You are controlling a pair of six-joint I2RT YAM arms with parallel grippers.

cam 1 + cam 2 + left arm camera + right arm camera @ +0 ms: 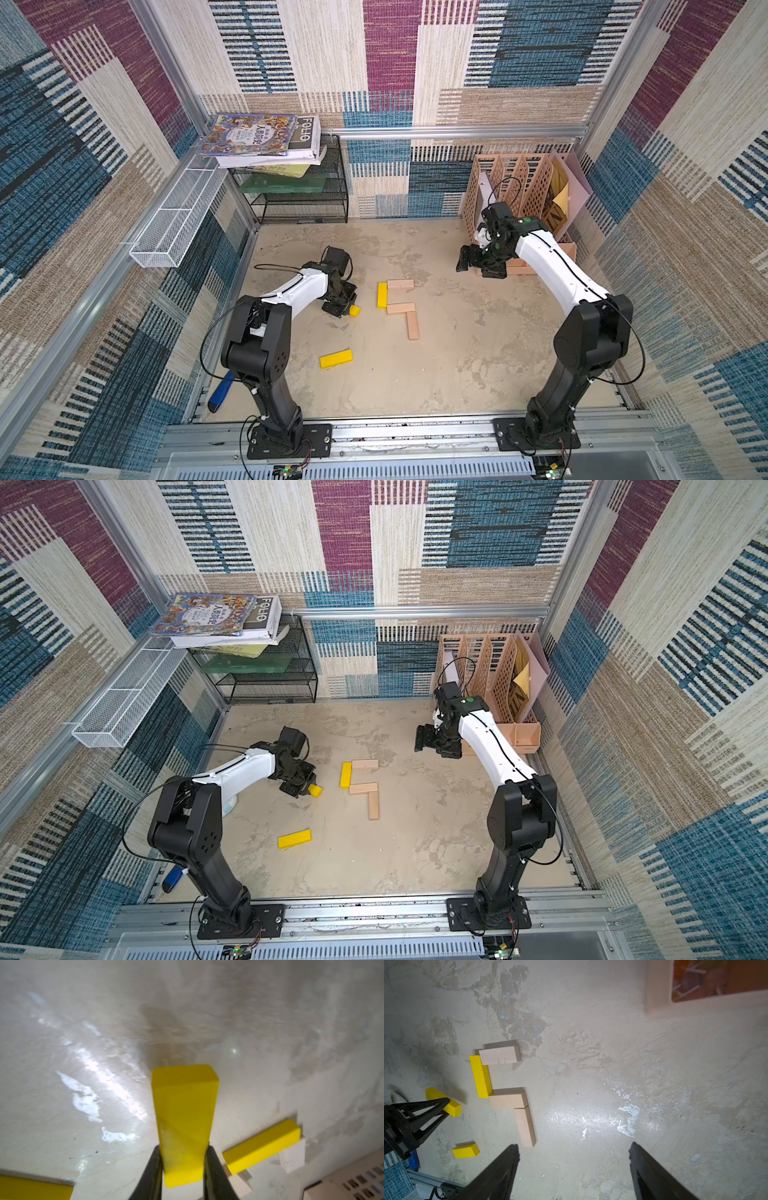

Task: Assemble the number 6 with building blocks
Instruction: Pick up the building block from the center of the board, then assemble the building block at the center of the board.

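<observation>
Nearest the lens, an aluminium rail [411,434] is seen along the front edge, and both arm bases are bolted to it. At the far left, a dark-blue tapered object [220,392] is laid beside the left arm's base. Further in, the left gripper [182,1151] is closed on a gripped yellow bar [184,1118], which is pinched across its width near one end. In both top views only the bar's free end is shown past the fingers. Whether that end touches the table [478,353] cannot be told.

A loose yellow bar [336,359] is laid flat and alone, nearer the rail and well apart from the others.

To the right, near the middle of the table, the number 6 [395,308] is partly laid out from four bars. An upright yellow bar [382,295] is set as the upper left stroke. A top tan bar [400,284] is butted against its far end and a middle tan bar [405,308] against its near end, both running rightward. A lower tan bar [412,325] is run from the middle bar's right end toward the rail, touching it.

Further right and back, the right gripper [573,1147] is held above bare table, its jaws spread wide with nothing between them. Behind it, a tan file organiser [519,183] is stood against the back wall.
</observation>
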